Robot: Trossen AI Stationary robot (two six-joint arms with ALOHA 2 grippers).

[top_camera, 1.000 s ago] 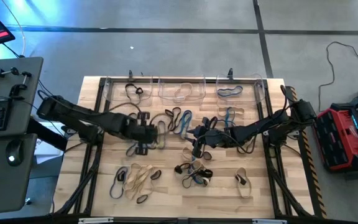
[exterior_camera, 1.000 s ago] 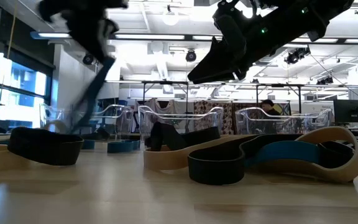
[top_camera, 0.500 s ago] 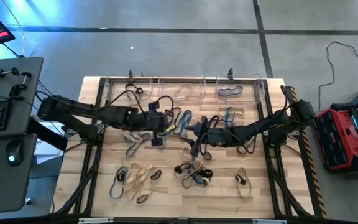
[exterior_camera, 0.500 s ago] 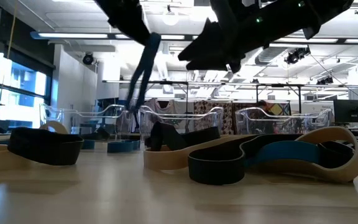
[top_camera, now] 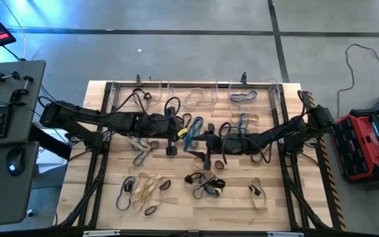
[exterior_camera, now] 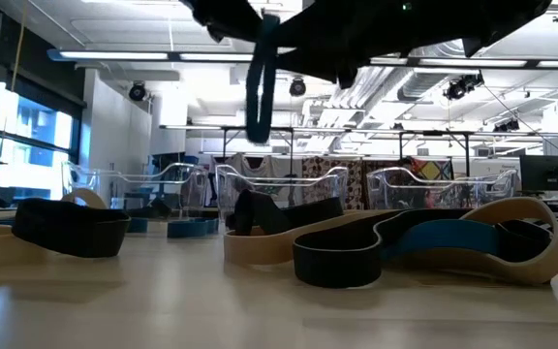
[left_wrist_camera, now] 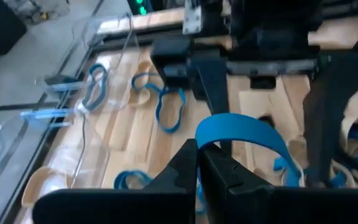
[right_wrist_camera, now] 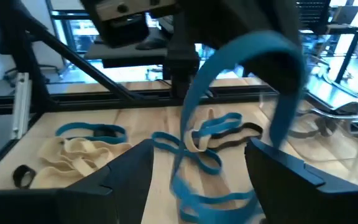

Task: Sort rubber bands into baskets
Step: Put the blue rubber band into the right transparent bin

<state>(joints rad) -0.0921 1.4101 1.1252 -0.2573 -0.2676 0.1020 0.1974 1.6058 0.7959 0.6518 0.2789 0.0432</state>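
High view: the left hand [top_camera: 178, 132] and right hand [top_camera: 199, 139] meet mid-table [top_camera: 275, 197].

Left wrist view: its fingers are clamped on a blue rubber band [left_wrist_camera: 241, 134].

Right wrist view: the band arches between the spread fingers [right_wrist_camera: 132, 168].

Low view: bright ceiling strip lights [exterior_camera: 114, 55] backlight the scene; arms at top are silhouetted. Wrist views show motion blur. High view is evenly lit.

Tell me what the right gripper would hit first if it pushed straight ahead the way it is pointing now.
Most likely the blue rubber band arching just ahead of the open right gripper, hanging from the shut left gripper. Depth is hard to judge, so it could slip past into the left arm behind.
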